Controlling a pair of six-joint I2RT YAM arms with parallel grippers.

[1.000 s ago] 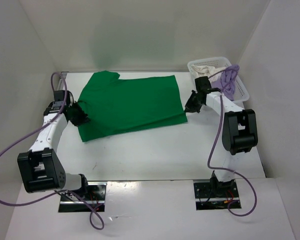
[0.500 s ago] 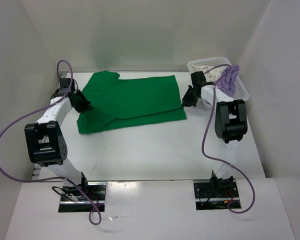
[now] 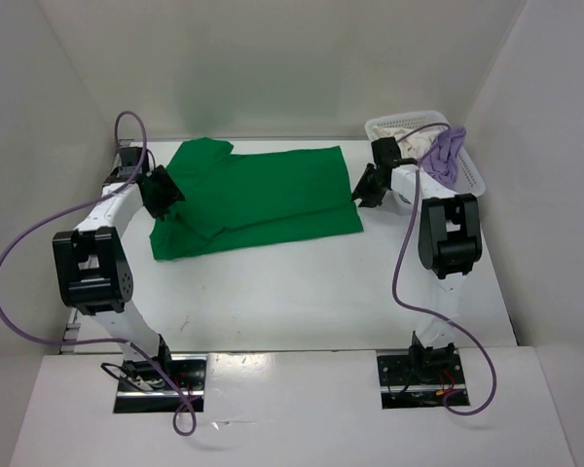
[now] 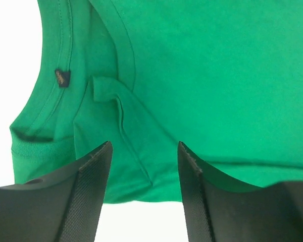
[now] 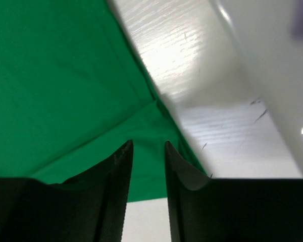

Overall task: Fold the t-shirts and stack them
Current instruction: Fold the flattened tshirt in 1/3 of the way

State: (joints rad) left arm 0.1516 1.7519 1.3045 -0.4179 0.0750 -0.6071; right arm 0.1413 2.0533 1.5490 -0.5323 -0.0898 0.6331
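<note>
A bright green t-shirt [image 3: 258, 199] lies folded lengthwise on the white table, its near edge doubled back in a narrow strip. My left gripper [image 3: 165, 197] hovers over its left end by the collar [image 4: 65, 75], jaws open with only cloth beneath. My right gripper [image 3: 363, 199] hangs over the shirt's right edge [image 5: 161, 166], jaws parted a little and holding nothing. A lavender t-shirt [image 3: 448, 156] drapes over the basket's rim, and a cream t-shirt [image 3: 401, 131] lies inside it.
A white mesh basket [image 3: 472, 175] stands at the back right corner, close behind the right arm. White walls enclose the table on three sides. Purple cables loop from both arms.
Both grippers carried the shirt's near edge toward the back, folding it over, then opened and let the cloth go. The arms drew up near the far side.
</note>
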